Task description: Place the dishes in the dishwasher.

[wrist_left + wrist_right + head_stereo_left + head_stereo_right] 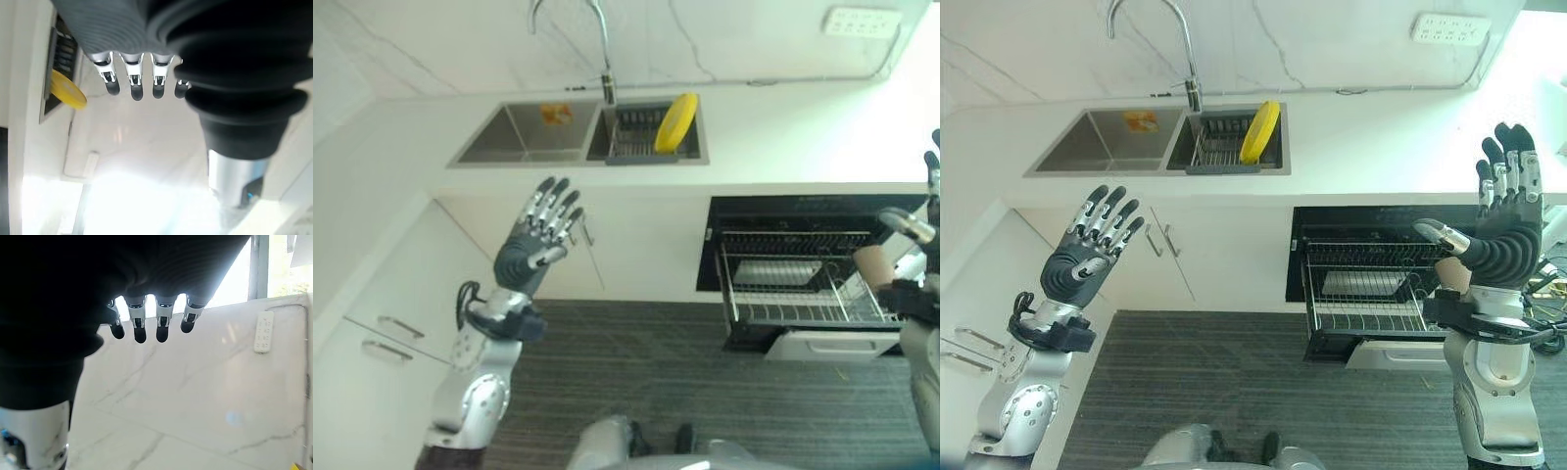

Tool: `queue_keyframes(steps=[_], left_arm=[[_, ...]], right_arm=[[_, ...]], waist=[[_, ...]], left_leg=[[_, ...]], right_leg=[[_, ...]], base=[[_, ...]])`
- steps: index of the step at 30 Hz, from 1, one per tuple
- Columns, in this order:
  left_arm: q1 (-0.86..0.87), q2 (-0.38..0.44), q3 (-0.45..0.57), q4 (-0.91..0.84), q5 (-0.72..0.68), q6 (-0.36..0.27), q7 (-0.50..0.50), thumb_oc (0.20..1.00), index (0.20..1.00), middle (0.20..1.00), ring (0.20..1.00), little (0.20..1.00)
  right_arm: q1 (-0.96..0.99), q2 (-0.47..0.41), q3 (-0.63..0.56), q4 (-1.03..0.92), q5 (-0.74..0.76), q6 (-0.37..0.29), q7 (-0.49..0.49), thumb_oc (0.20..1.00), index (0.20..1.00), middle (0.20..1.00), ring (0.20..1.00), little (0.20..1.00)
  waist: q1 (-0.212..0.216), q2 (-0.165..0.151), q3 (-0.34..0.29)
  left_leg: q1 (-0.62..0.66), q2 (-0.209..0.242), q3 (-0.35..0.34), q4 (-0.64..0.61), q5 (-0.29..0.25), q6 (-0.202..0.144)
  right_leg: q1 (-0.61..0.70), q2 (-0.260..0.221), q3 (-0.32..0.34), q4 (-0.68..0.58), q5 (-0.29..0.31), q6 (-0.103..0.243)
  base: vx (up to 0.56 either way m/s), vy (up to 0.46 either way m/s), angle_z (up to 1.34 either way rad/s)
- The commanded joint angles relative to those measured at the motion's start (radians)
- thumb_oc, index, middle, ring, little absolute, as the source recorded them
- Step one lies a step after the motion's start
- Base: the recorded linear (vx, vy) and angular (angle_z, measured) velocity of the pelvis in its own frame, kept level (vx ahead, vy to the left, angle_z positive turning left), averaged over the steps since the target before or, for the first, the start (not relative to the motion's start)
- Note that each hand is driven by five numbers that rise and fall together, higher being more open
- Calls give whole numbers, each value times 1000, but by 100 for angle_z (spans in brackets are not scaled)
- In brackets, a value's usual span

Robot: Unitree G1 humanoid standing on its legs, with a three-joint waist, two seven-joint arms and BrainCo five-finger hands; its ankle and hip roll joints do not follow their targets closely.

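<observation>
faucet (1151, 39) behind sink | power strip (1449, 28) on wall | cabinet handles (1160, 240) below counter

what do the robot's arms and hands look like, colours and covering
Both arms are silver-grey with rounded shells and black joint bands at the wrist. The left hand and the right hand each have a dark ribbed cover over the back and wrist, with silver fingers ending in dark tips and a silver thumb set apart.
</observation>
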Motion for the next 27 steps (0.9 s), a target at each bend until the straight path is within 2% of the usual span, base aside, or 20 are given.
queue_keyframes(steps=[1,2,4,5,8,9,10,12,14,16,20,22,24,26,27], left_arm=[[-32,34,7,-46,8,-57,-19,1000,1000,1000,1000,1000],[-44,41,0,-36,8,-61,-14,1000,1000,1000,1000,1000],[-63,34,-14,-22,-4,-69,-20,1000,1000,1000,1000,1000],[-68,28,-21,-14,-9,-81,-30,1000,1000,1000,1000,1000],[-66,25,-18,-14,-10,-99,-48,1000,1000,1000,1000,1000],[-65,27,-14,-14,-2,-95,-49,1000,1000,1000,1000,1000],[-72,33,-6,-17,-2,-68,-63,1000,1000,1000,1000,1000],[-79,35,3,-25,-8,-47,-80,1000,1000,1000,1000,1000],[-78,43,20,-36,32,-27,-97,1000,1000,1000,1000,1000],[-90,42,21,-28,21,6,-86,1000,1000,1000,1000,1000],[-131,35,2,-7,53,29,-72,1000,1000,1000,1000,1000],[-124,39,2,-17,160,21,-30,1000,1000,1000,1000,1000],[-119,58,3,-7,342,-28,55,1000,1000,1000,1000,1000],[-124,81,16,-8,330,-39,69,1000,1000,1000,1000,1000],[-128,79,28,-8,319,-37,66,1000,1000,1000,1000,1000]], right_arm=[[-30,-52,-32,-14,6,-52,25,1000,1000,1000,1000,1000],[-24,-75,-53,-5,3,-64,33,1000,1000,1000,1000,1000],[-37,-101,-76,-1,36,-58,36,1000,1000,1000,1000,1000],[-48,-106,-82,2,37,-56,42,1000,1000,1000,1000,1000],[-65,-109,-84,-8,18,-41,54,1000,1000,1000,1000,1000],[-60,-104,-85,-13,16,-36,55,1000,1000,1000,1000,1000],[-38,-91,-93,-24,23,-36,50,1000,1000,1000,1000,1000],[-12,-69,-101,-38,21,-44,51,1000,1000,1000,1000,1000],[14,-37,-97,-70,21,-49,46,1000,1000,1000,1000,1000],[3,-9,-74,-68,149,-43,93,1000,1000,1000,1000,1000],[-31,40,-19,-50,80,-32,98,1000,1000,1000,1000,1000],[-24,55,-6,-52,84,-26,122,1000,1000,1000,1000,1000],[-28,52,2,-44,114,-14,148,1000,1000,1000,1000,1000],[-31,40,-3,-39,121,7,162,1000,1000,1000,1000,1000],[-49,37,4,-30,112,21,178,1000,1000,1000,1000,1000]], waist=[[-8,23,-1],[-18,33,-17],[-20,44,-24],[-19,47,-26],[-10,54,-31],[-7,54,-33],[1,49,-37],[11,41,-39],[35,23,-39],[46,15,-43],[56,14,-44],[62,20,-43],[56,27,-35],[61,23,-32],[66,13,-29]], left_leg=[[209,4,1,-370,157,-39],[238,29,5,-513,198,-60],[226,68,-5,-550,243,-94],[216,73,-12,-550,250,-99],[214,59,-2,-548,217,-88],[218,50,1,-547,210,-82],[228,22,-10,-548,193,-65],[236,-6,-31,-547,175,-48],[256,-74,-81,-546,136,-2],[268,-102,-100,-547,119,25],[285,-145,-141,-549,98,66],[298,-165,-151,-550,83,87],[314,-168,-137,-550,70,94],[314,-167,-121,-550,66,91],[320,-167,-108,-550,59,84]], right_leg=[[134,-63,-1,-119,11,143],[142,-71,4,-137,7,157],[155,-78,8,-142,-3,162],[162,-83,9,-141,-9,165],[184,-131,0,-130,-19,193],[189,-150,-6,-120,-19,209],[195,-182,-13,-98,-20,239],[192,-205,-18,-69,-16,252],[154,-250,-14,26,24,255],[136,-262,-14,72,36,249],[92,-274,8,189,86,240],[53,-282,-3,293,124,239],[2,-286,-17,375,149,240],[-23,-268,-46,345,118,231],[-23,-266,-81,278,123,236]], base=[[192,434,-22],[198,454,-21],[178,456,-3],[156,454,3],[164,443,-7],[197,523,-11],[140,392,-7],[132,333,-17],[197,428,7],[182,327,15],[162,268,15],[186,320,21],[143,246,-9],[144,83,-28],[174,-42,-27]])
